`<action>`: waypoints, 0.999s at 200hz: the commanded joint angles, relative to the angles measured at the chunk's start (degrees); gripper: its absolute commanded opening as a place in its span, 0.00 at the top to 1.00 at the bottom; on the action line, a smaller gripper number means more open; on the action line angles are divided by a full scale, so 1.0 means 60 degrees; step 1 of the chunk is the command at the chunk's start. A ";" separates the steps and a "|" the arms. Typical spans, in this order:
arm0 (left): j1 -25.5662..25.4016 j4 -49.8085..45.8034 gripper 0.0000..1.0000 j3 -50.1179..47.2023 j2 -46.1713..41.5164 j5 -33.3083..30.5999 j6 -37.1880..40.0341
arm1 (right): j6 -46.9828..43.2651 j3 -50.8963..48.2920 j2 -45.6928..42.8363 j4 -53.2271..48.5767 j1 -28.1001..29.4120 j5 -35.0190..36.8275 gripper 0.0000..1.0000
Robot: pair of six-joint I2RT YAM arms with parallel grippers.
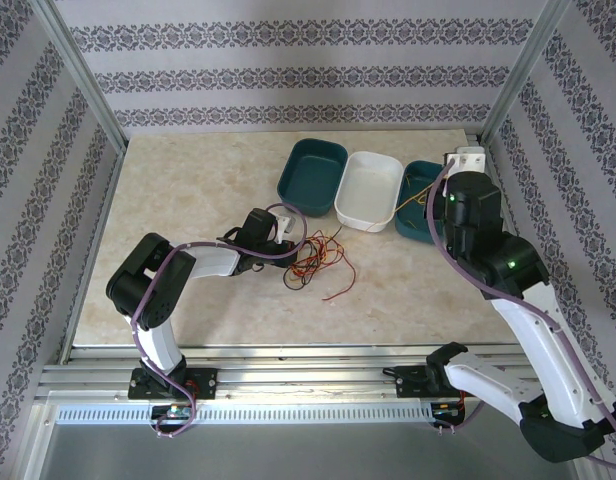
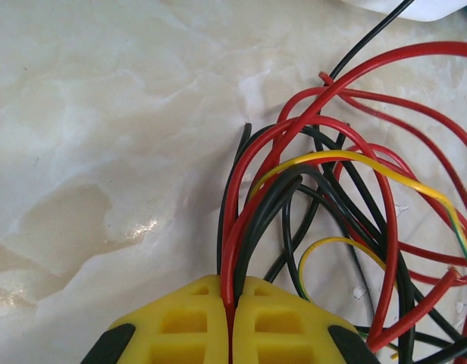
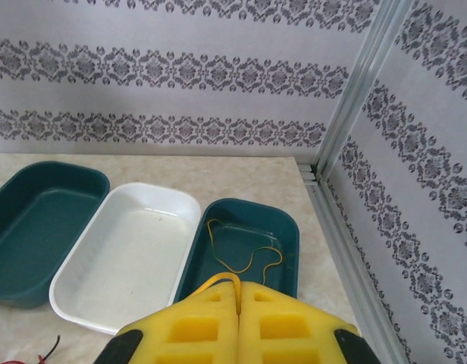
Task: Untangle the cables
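Thin, glossy cables (image 2: 332, 227) lie looped on the marbled desk (image 2: 104, 152). The left hand (image 2: 232, 292) pinches a red cable (image 2: 232, 243). The right hand (image 3: 238, 292) is clamped on a wiry yellow cable (image 3: 249, 267) trailing into a smooth teal tub (image 3: 283, 227).

I record the tabletop (image 2: 104, 152) as smooth, marble-patterned and glossy; the cables (image 2: 332, 155) in shiny plastic sheathing; my left gripper (image 2: 232, 292) in matt yellow moulded plastic; the white tray (image 3: 127, 258) in smooth semi-gloss plastic.
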 commanded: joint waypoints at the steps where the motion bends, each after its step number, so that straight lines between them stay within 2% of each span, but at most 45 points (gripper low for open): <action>1: -0.0117 0.0059 1.00 -0.0130 -0.0069 -0.0114 0.0028 | -0.0300 0.0390 -0.0232 0.0164 -0.0061 0.0603 1.00; 200: -0.0116 0.0030 1.00 -0.0144 -0.0085 -0.0374 0.0158 | -0.1157 0.2236 -0.0698 0.0359 -0.0052 0.0601 1.00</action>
